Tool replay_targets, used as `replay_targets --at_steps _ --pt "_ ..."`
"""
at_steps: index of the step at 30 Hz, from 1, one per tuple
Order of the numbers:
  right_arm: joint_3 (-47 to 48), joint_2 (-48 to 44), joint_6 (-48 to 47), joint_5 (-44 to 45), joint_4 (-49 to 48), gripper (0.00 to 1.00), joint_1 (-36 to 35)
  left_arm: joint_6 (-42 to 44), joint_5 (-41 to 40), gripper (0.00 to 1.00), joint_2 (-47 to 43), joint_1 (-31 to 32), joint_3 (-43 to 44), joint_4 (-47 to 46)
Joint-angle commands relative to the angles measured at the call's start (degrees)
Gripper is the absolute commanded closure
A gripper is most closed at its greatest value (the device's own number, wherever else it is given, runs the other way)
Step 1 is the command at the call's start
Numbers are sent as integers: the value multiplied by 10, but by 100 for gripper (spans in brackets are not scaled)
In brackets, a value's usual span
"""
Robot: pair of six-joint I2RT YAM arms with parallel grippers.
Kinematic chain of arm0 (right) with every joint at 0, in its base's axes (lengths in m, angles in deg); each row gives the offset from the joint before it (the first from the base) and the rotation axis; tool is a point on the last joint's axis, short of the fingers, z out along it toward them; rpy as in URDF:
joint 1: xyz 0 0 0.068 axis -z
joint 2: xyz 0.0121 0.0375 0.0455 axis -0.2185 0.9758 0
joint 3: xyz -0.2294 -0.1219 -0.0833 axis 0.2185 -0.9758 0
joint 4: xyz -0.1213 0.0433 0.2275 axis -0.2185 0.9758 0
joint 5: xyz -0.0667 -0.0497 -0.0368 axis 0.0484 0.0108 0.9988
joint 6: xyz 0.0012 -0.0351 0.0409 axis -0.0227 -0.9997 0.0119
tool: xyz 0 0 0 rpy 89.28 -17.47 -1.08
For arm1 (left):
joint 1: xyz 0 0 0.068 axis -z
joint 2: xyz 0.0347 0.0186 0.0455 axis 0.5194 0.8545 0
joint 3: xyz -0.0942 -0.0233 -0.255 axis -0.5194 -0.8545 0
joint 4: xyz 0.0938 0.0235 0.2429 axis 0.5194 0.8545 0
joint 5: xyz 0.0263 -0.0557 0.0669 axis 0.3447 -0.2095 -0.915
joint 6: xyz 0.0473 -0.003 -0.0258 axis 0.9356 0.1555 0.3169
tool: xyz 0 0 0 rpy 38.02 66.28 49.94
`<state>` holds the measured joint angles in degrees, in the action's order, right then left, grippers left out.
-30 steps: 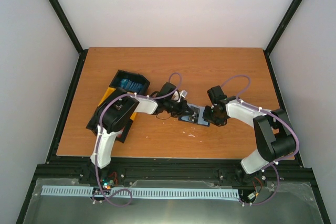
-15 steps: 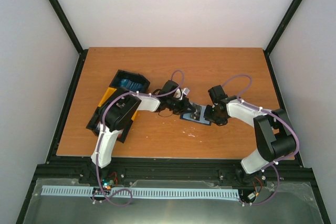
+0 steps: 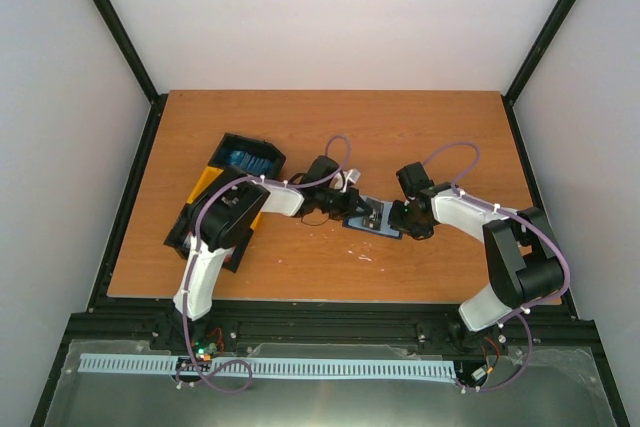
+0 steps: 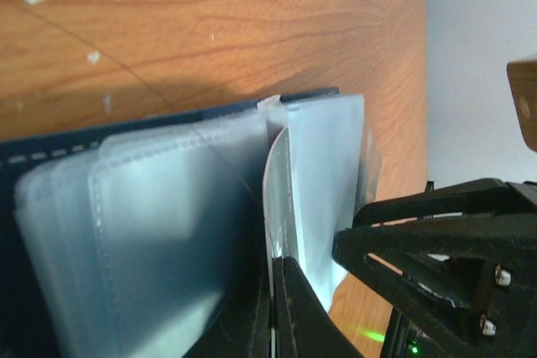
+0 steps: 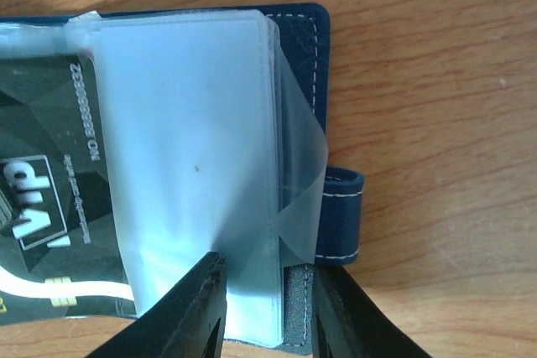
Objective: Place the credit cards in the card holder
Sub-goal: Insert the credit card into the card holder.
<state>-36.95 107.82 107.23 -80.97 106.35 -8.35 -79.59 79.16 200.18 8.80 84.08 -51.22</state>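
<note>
The card holder (image 3: 372, 219) lies open on the table between both grippers, its clear sleeves (image 4: 151, 232) fanned out. My left gripper (image 4: 275, 270) is shut on a pale credit card (image 4: 277, 199), held on edge, its far end standing among the sleeves. In the top view the left gripper (image 3: 352, 209) sits at the holder's left side. My right gripper (image 5: 267, 299) straddles the holder's right edge (image 5: 295, 31), one finger on the sleeve stack and one against the cover, holding it down. A dark credit card (image 5: 50, 190) marked VIP sits in a sleeve.
A black-and-yellow tray (image 3: 190, 232) stands at the left, partly under the left arm, with blue cards (image 3: 245, 159) in its far compartment. The holder's navy strap tab (image 5: 340, 215) sticks out beside the right finger. The right gripper's black body (image 4: 445, 241) is close to the left fingers.
The left gripper has edged slightly towards the card holder with the card in it. The right arm has stayed still.
</note>
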Motion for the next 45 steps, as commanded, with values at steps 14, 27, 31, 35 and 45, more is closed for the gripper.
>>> replay_targets --at_steps 14,27,31,35,45 --pt "-6 15 -2 -18 -4 72 -3 -11 -3 99 39 13 40 40" --pt "-2 15 -5 -17 -1 72 -3 26 -38 99 39 9 42 67" --pt "-4 15 -5 -20 -3 72 -3 12 -15 99 46 15 36 50" --pt "-4 13 -3 -21 -5 72 -3 8 -12 92 47 20 36 64" --pt "-4 11 4 -22 -9 72 -3 46 -110 59 18 20 118 305"
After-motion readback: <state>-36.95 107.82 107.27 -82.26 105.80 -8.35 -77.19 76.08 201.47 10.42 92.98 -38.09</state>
